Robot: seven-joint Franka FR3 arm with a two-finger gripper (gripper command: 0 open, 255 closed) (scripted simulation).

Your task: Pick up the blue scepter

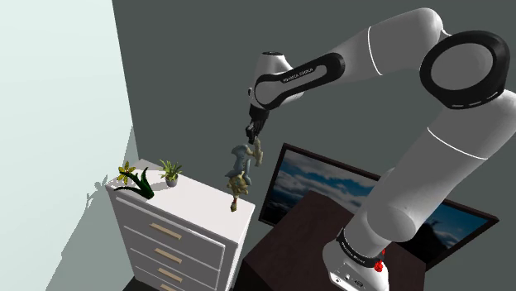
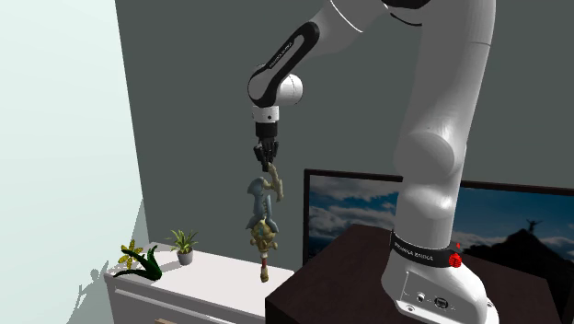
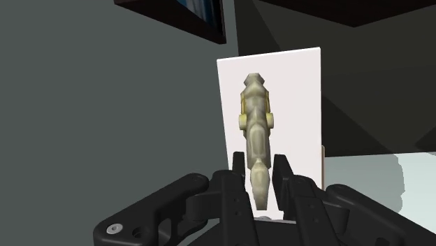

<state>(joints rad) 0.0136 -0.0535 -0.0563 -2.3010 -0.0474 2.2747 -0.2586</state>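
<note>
the gripper [image 1: 252, 132] pinches the top end of the scepter [image 1: 241, 172] between its fingers. its lower end still stands on the white dresser [image 1: 197, 198], so the pick isn't done, the lift is left.

1. A white dresser [image 1: 203, 207] with drawers stands in the corner between a pale wall [image 1: 58, 99] and a grey wall [image 1: 190, 58].
2. On its top, a yellow-flowered plant [image 1: 132, 180] and a small potted plant [image 1: 170, 173] sit near each other.
3. A dark-framed screen [image 1: 318, 186] shows cloudy sky.
</note>
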